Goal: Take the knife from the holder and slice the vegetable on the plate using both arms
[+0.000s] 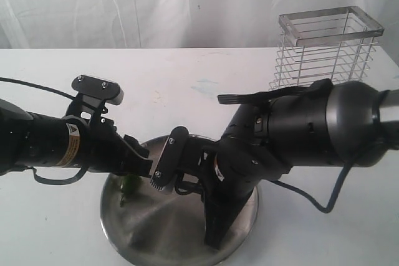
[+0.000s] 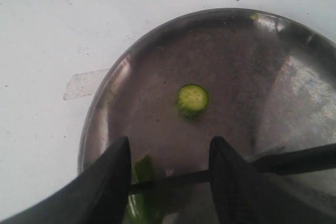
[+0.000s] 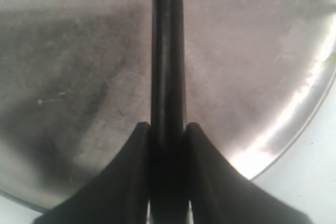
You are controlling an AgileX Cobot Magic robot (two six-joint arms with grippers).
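The steel plate (image 1: 156, 232) lies at the table's front edge, under both arms. On its left part lies the green vegetable (image 1: 129, 185). In the left wrist view the vegetable (image 2: 140, 190) lies below the fingers (image 2: 107, 182) of my left gripper (image 2: 169, 142), which is open. A cut round slice (image 2: 192, 99) lies apart on the plate (image 2: 273, 93). The dark knife (image 2: 210, 177) crosses the vegetable between those fingers. My right gripper (image 3: 168, 127) is shut on the knife (image 3: 168, 51), which points out over the plate (image 3: 79, 77). The right gripper (image 1: 165, 169) sits close beside the left gripper (image 1: 142, 165).
The silver wire holder (image 1: 325, 51) stands at the back right with nothing visible inside it. A piece of clear tape (image 2: 84, 83) is stuck to the white table (image 1: 206, 85) beside the plate. A white curtain backs the table.
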